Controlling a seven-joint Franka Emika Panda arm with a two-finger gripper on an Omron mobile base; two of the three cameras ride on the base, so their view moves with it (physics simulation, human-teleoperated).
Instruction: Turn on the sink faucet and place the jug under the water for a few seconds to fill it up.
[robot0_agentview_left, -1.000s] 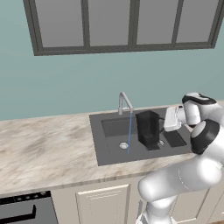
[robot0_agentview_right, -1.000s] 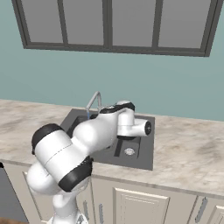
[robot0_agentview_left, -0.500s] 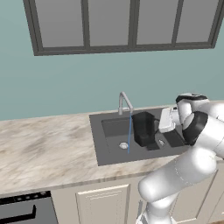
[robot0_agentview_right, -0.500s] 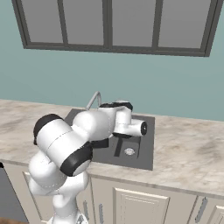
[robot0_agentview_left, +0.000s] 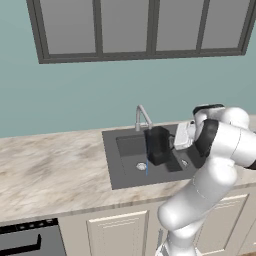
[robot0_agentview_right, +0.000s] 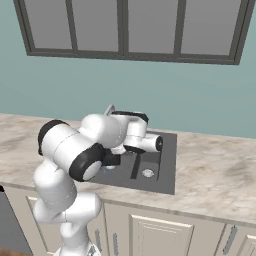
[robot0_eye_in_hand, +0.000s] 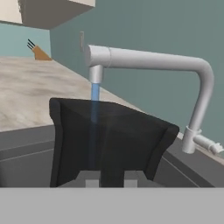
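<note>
The gripper (robot0_eye_in_hand: 111, 178) clasped the rigid black jug (robot0_eye_in_hand: 109, 140) by its handle at 6 o'clock, under the faucet (robot0_eye_in_hand: 151, 61) over the sink (robot0_agentview_left: 125, 172), water (robot0_eye_in_hand: 94, 100) likely making it heavier.

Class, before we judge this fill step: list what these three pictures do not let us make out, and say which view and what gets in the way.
- Water level in the jug: in the hand view its dark wall faces the camera.
- Grip: hand view, the fingertips are cut by the bottom band; in both base views the arm hides them.
- Sink interior: right base view, the arm covers most of it.
- Faucet lever: too small in the left base view.
- Whether the water enters the jug or passes behind it.
</note>
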